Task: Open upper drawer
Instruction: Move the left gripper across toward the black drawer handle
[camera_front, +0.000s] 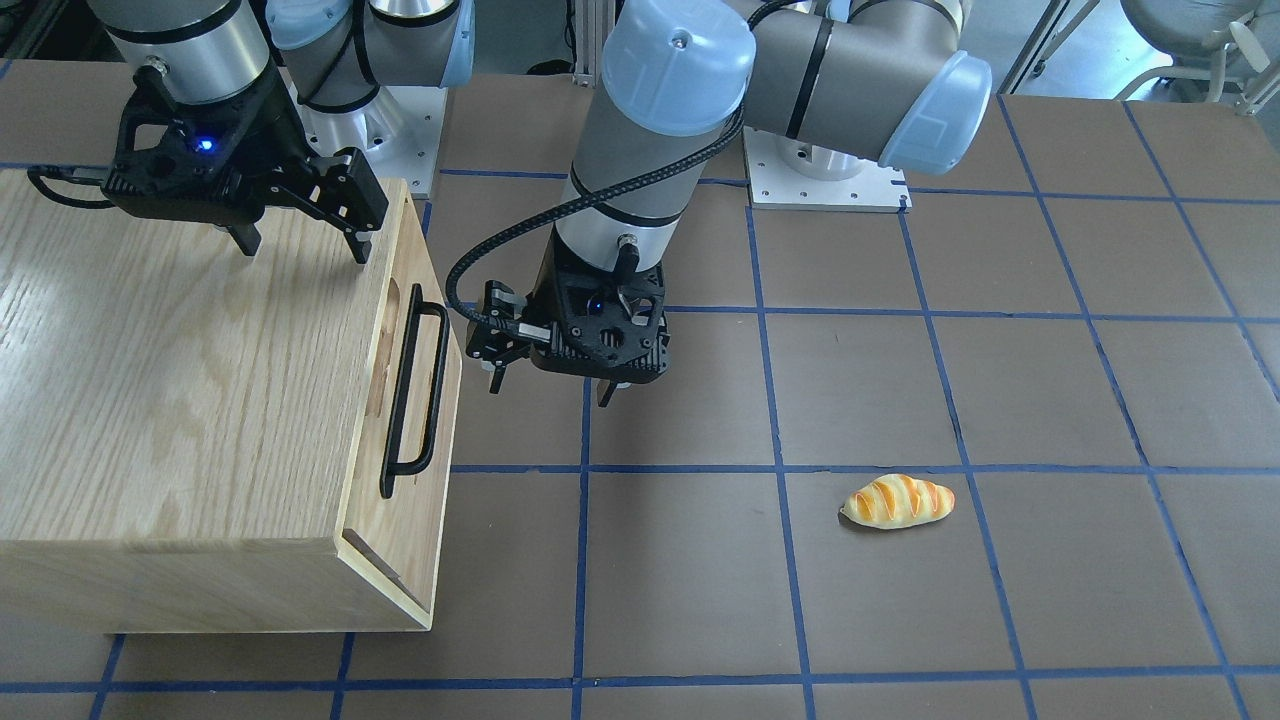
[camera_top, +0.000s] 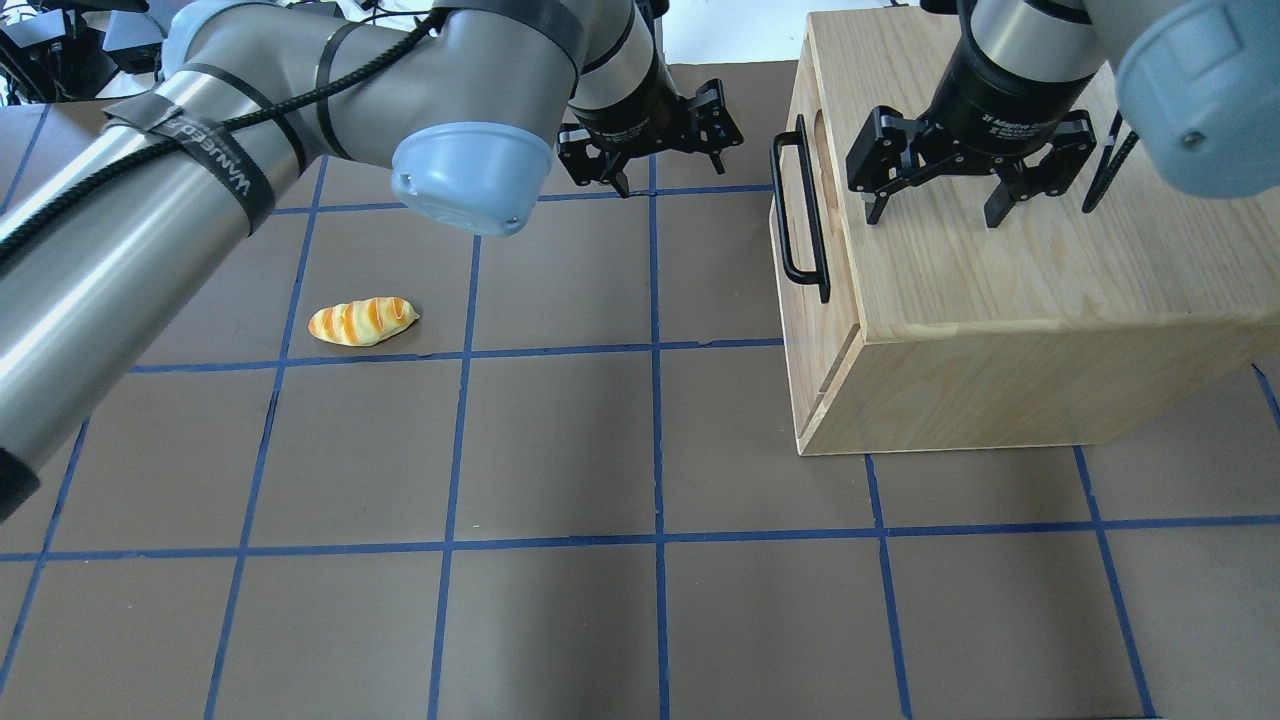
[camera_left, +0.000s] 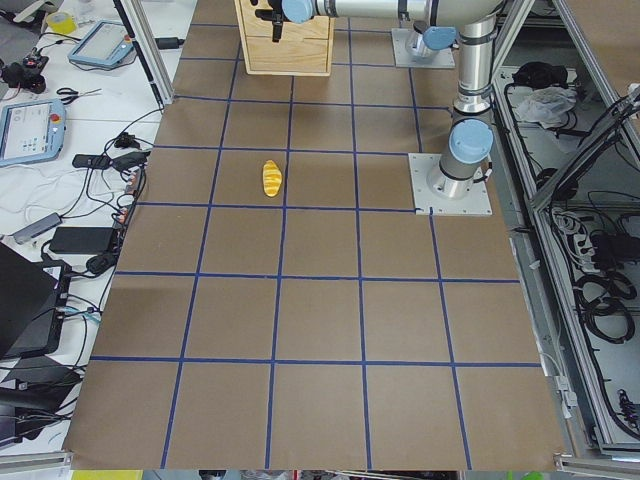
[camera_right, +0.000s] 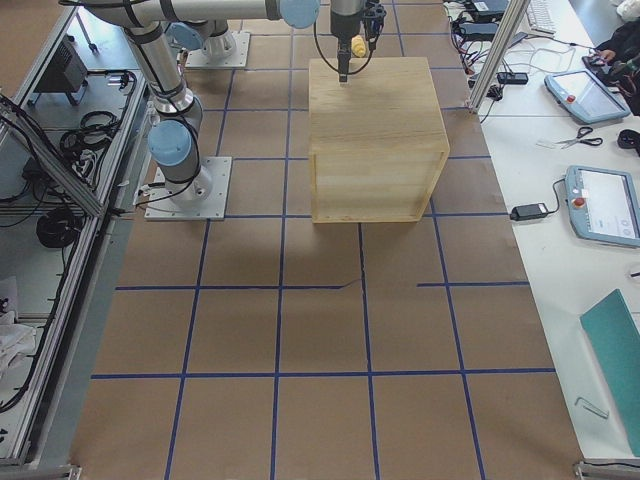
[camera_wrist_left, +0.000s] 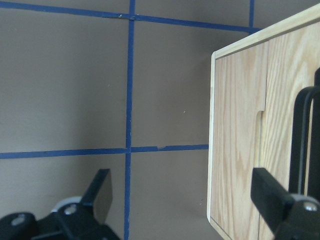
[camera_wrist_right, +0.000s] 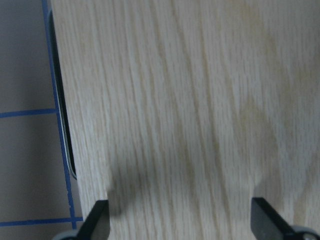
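Observation:
The light-wood cabinet (camera_top: 1000, 290) stands on the table, its front facing the left arm. The upper drawer (camera_front: 372, 450) with its black bar handle (camera_front: 415, 390) and oval cutout sits flush with the front. The handle also shows from overhead (camera_top: 797, 215) and at the right edge of the left wrist view (camera_wrist_left: 300, 140). My left gripper (camera_front: 550, 390) is open and empty, high over the table, apart from the handle. My right gripper (camera_front: 305, 250) is open and empty just above the cabinet top (camera_wrist_right: 190, 110), near its front edge.
A toy bread roll (camera_top: 362, 320) lies on the brown table with blue tape lines (camera_top: 650, 440), well away from the cabinet. The plain lower panel (camera_wrist_left: 237, 150) sits below the drawer. Operators' desks with tablets and cables (camera_left: 60, 130) flank the table.

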